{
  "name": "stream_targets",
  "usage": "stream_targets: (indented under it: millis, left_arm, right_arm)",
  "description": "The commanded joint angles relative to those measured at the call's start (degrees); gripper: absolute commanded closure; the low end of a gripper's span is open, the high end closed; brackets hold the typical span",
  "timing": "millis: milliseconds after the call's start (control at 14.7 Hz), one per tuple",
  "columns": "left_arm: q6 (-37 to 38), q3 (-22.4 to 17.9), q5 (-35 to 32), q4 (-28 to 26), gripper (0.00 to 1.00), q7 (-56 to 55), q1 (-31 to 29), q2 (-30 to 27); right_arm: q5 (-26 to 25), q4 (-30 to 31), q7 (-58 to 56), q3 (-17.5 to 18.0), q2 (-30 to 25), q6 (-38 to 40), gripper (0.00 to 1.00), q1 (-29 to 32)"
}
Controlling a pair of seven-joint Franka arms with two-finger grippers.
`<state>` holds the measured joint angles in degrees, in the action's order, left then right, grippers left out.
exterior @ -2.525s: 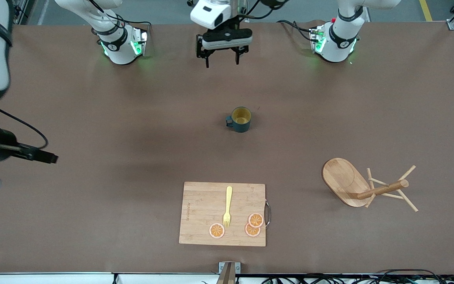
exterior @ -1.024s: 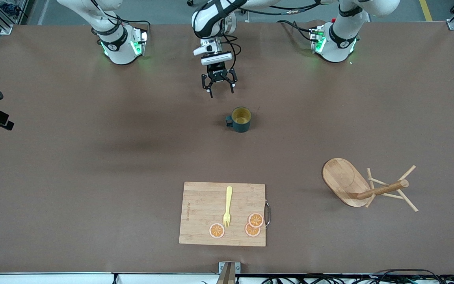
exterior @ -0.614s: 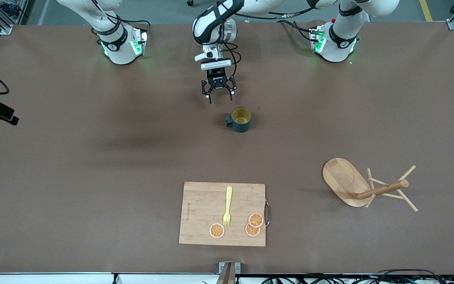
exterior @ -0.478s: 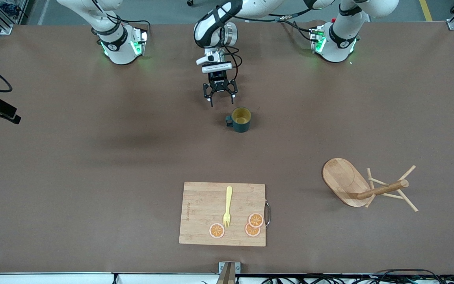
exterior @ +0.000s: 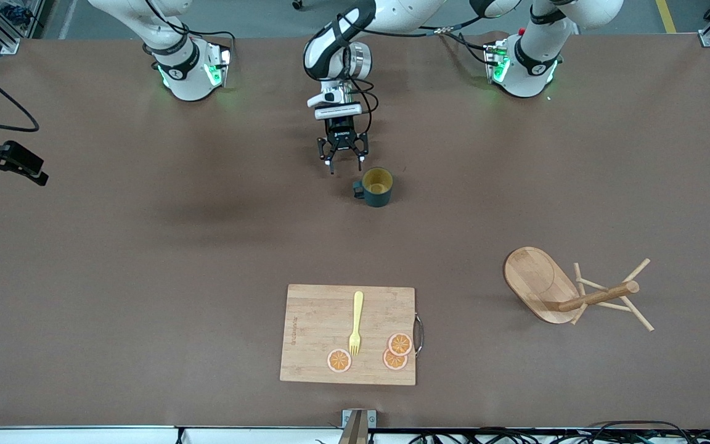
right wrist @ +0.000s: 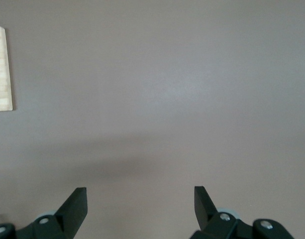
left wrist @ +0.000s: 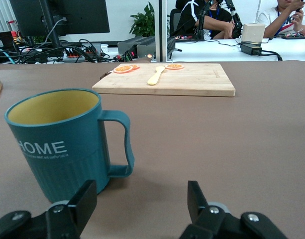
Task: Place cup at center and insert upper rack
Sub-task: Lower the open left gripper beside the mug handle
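Barely started: cup ungrabbed, left gripper open beside it; rack standing upright; right gripper open, waiting.

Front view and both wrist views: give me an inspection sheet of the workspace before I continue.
Surface: brown table, flat.
Job's things: cup upright mid-table; upper rack standing upright toward the left arm's end.
Clutter: cutting board nearer the camera than the cup, carrying a yellow fork and three orange slices.
End effectors: left end effector open, low beside the cup; right end effector open, over bare table.
Cables: bundle along the table's front edge.
Surroundings: desks, monitor, seated people in the left wrist view.
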<state>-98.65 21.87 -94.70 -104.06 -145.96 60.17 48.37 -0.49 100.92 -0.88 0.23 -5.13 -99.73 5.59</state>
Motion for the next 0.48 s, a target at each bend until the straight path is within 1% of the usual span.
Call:
stream_targets:
  millis: [0, 136, 205, 409]
  left_arm:
    - [0.5, -1.4, -2.0, 1.6, 0.19, 2.1, 0.5, 1.4]
    - [0.1, -1.7, -2.0, 1.7, 0.19, 2.1, 0.5, 1.5]
    - [0.0, -2.2, -2.1, 2.0, 0.19, 2.1, 0.4, 1.6]
    - [-0.3, -3.0, -2.2, 5.3, 0.20, 2.1, 0.4, 3.4]
  right_arm:
    - [-0.8, 2.9, -1.6, -0.4, -3.0, 0.9, 0.03, -0.7]
    - [-0.8, 2.9, -1.7, -0.5, -3.0, 1.5, 0.03, -0.6]
    - [-0.8, 2.9, -1.7, -0.5, -3.0, 1.5, 0.00, -0.6]
    - [-0.8, 2.4, -1.7, -0.5, -2.8, 1.5, 0.00, -0.7]
